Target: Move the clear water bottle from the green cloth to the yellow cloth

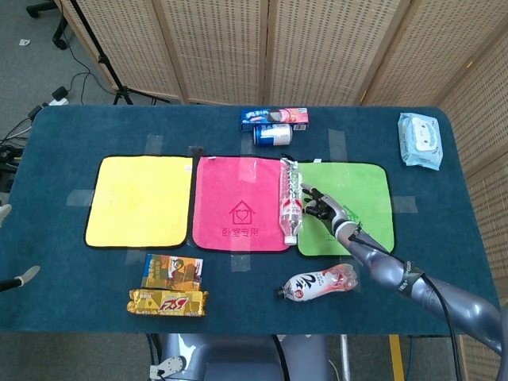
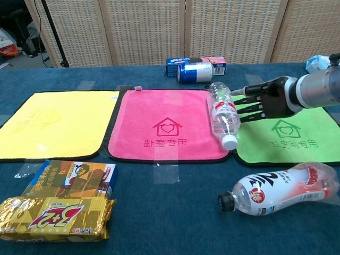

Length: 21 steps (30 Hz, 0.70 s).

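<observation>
The clear water bottle (image 2: 222,115) is seen lying on its side across the seam between the pink cloth (image 2: 167,125) and the green cloth (image 2: 287,133), its white cap pointing toward the near edge and its body resting mostly on the pink cloth's right border. Just to its right, the right hand (image 2: 264,101) is held low over the green cloth with its fingers (image 2: 245,108) stretched out and spread toward the bottle; the fingertips are placed at the bottle's side, though actual contact cannot be told. Nothing is gripped by that hand. The yellow cloth (image 1: 141,200) is found well apart at the far left of the row. The left hand is shown only at the far left edge of the head view. A red-labelled bottle (image 2: 280,188) is laid on the blue table (image 1: 71,151) near the green cloth's front edge.
</observation>
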Tool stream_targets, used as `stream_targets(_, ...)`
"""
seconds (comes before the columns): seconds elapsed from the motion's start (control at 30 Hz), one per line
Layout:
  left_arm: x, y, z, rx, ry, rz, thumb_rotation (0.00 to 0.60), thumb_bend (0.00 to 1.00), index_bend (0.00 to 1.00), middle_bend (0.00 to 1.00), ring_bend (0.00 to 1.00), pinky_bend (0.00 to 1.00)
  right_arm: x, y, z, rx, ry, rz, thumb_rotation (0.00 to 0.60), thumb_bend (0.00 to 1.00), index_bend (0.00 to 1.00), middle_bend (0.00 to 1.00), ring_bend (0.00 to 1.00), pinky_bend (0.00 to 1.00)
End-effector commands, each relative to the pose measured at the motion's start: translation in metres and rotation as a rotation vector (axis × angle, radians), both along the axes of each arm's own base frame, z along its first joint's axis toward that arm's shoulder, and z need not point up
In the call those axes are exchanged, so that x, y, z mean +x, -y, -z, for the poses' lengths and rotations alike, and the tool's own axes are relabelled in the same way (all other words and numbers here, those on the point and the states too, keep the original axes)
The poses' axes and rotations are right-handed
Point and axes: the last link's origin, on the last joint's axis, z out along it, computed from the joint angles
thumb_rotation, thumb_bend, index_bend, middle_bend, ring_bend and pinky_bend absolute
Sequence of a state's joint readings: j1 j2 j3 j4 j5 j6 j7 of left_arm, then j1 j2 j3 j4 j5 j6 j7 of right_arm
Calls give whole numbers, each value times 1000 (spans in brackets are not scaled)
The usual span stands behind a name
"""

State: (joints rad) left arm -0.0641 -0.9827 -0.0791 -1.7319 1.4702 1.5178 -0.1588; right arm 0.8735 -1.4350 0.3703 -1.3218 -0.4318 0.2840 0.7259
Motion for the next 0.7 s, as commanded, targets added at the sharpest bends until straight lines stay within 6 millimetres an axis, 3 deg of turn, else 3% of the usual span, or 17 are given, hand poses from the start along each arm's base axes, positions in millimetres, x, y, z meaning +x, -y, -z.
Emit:
stream_targets(0.03,0,0,1,-1,-2,0,600,5,0,0,0,0,11,1,6,2,20,6,600,1000,0,0,0,137)
stream_targets(0.7,0,-1,2,-9,2,-7,600,6,0,0,0,0,76,-1,29,28,63,-63,600,1000,0,0,0,145)
